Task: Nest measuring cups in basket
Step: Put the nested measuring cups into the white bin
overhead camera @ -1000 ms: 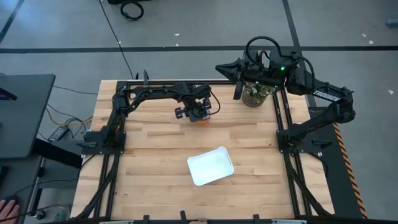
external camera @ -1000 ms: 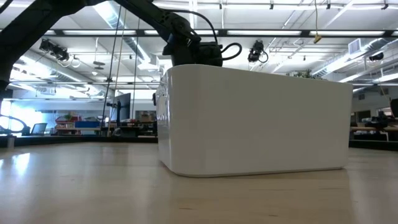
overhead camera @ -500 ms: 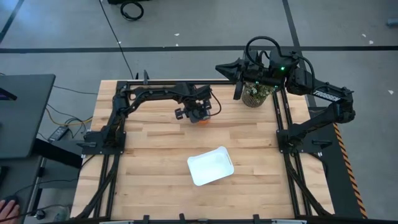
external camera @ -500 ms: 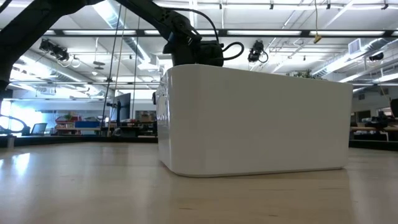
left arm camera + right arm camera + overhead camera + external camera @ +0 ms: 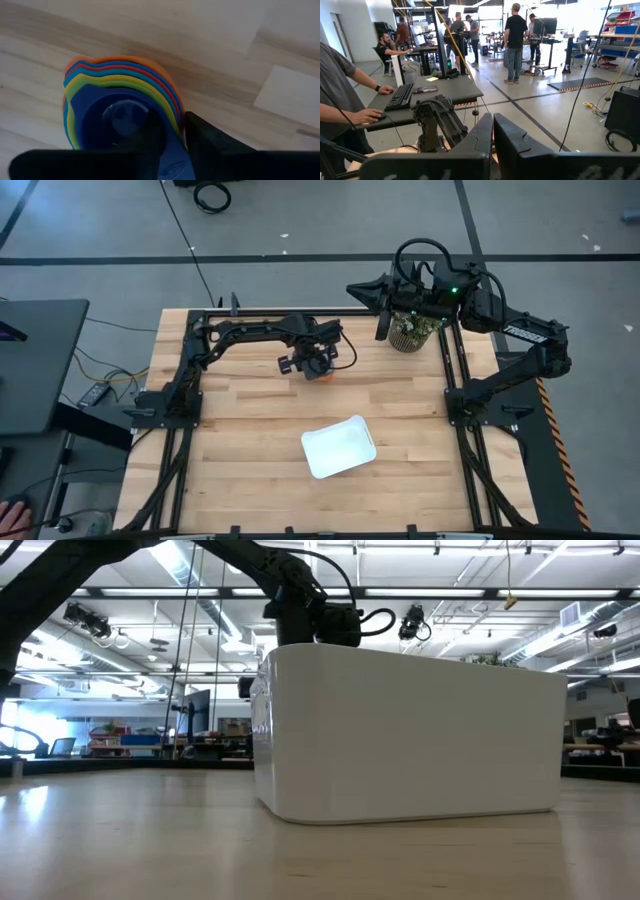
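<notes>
- The left arm reaches from its base at the table's left edge along the far side toward the middle, wrist bent down.
- The left pincer (image 5: 318, 368) points down near the table top, fingers (image 5: 207, 137) close together, pinching the handle of the stacked cups (image 5: 120, 107).
- The right arm is folded at the table's far right corner, forearm level.
- The right pincer (image 5: 383, 323) is raised, its fingers (image 5: 512, 137) closed and pointing left along the far edge.

Rainbow cups (image 5: 120, 115), white basket (image 5: 339, 447), prob. navy innermost.
</notes>
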Robot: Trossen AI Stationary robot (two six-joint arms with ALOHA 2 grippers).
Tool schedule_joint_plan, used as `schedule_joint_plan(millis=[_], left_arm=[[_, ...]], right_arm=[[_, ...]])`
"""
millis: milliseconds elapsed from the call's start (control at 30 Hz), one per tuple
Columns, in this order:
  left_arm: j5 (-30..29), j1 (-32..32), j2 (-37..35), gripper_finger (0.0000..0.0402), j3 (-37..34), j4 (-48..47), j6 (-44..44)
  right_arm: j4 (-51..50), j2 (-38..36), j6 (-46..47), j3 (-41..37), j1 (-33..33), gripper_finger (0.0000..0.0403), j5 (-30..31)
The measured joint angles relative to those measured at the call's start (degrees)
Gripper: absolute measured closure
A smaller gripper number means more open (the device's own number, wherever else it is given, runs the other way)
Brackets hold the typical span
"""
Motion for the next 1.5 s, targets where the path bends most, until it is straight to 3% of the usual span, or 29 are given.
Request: schedule_joint_plan(millis=[267, 533, 667, 1033, 1133, 1267, 1500], left_arm=[[0.0, -0.4, -0.2, 0.0349, 0.1, 0.0, -3.1], [-0.7, -0.4, -0.2, 0.0354, 0.1, 1.6, -1.4], [-0.8, -0.4, -0.2, 0.0351, 1.1, 1.1, -4.6], [0.6, 0.4, -0.2, 0.0244, 2.8, 0.7, -7.6], [0.7, 0.4, -0.2, 0.0221, 2.8, -0.2, -12.3], [1.7, 0.8, -0.3, 0.0202, 2.8, -1.3, -14.3], [3.5, 1.3, -0.3, 0.0198, 2.8, -2.0, -5.5]], right_arm=[[0.0, 0.0, 0.0, 0.0, 0.0, 0.0381, 0.0], [0.0, 0.0, 0.0, 0.0, 0.0, 0.0381, 0.0], [0.0, 0.0, 0.0, 0.0, 0.0, 0.0381, 0.0], [0.0, 0.0, 0.0, 0.0, 0.0, 0.0381, 0.0], [0.0, 0.0, 0.0, 0.0, 0.0, 0.0381, 0.0], [0.0, 0.0, 0.0, 0.0, 0.0, 0.0381, 0.0], [0.0, 0.0, 0.0, 0.0, 0.0, 0.0381, 0.0]])
